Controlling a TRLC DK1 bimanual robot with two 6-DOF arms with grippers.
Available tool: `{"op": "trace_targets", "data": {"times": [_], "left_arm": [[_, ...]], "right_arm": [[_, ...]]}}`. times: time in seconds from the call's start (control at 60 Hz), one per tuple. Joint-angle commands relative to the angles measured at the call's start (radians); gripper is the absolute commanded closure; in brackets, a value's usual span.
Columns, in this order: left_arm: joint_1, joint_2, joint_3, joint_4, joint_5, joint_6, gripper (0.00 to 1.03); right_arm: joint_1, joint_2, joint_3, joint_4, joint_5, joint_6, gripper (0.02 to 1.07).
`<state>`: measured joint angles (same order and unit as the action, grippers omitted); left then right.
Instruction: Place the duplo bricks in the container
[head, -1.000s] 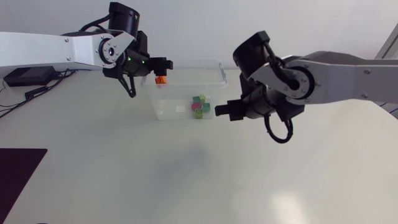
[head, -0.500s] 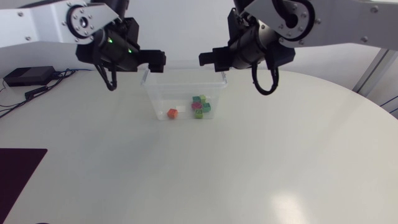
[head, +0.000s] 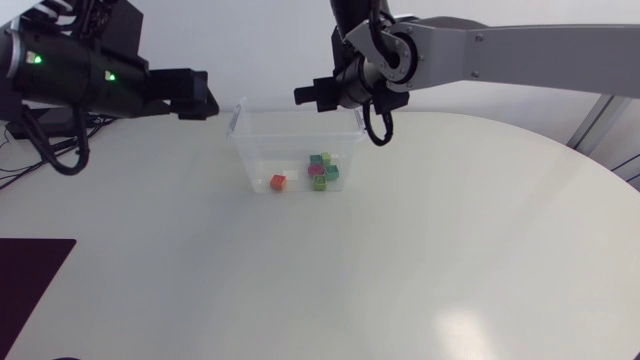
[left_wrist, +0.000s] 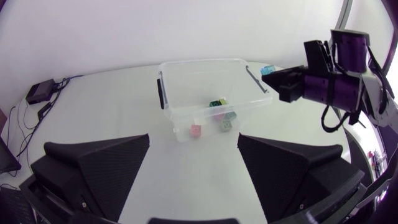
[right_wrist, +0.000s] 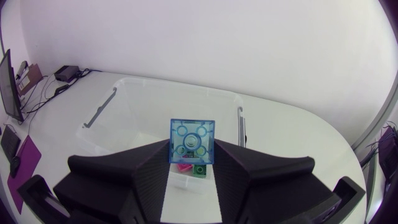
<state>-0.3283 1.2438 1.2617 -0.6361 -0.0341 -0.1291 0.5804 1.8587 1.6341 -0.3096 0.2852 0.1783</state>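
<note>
Orange brick (head: 278, 182) now lies in the container (head: 245, 150), dropped by the wide-open left gripper (left_wrist: 193, 142), while the right gripper (right_wrist: 192, 149) clamps a blue brick (right_wrist: 192, 142), apparently next.

Bright, even overhead light.
The white table (head: 330, 270) shows soft glare near its front right edge; the clear container (head: 255, 165) casts barely any shadow; wrist views bow the table's rim.
</note>
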Motion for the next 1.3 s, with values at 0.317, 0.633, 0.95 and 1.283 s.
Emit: {"op": "trace_targets", "data": {"times": [0.317, 0.633, 0.95, 1.283], "left_arm": [[0.002, -0.213, -0.173, -0.045, 0.005, 0.019, 0.04], [0.012, -0.320, -0.254, -0.054, 0.000, 0.023, 0.04], [0.067, -0.437, -0.309, -0.054, -0.012, 0.069, 0.04], [0.103, -0.604, -0.467, 0.081, -0.073, 0.095, 0.04]], "right_arm": [[-0.017, 0.172, 0.136, 0.081, -0.009, -0.046, 0.78], [-0.013, 0.215, 0.119, 0.156, -0.006, -0.105, 0.06], [-0.037, -0.046, -0.111, 0.202, -0.006, -0.100, 0.06], [-0.060, -0.444, -0.494, 0.314, 0.042, -0.149, 0.06]]}}
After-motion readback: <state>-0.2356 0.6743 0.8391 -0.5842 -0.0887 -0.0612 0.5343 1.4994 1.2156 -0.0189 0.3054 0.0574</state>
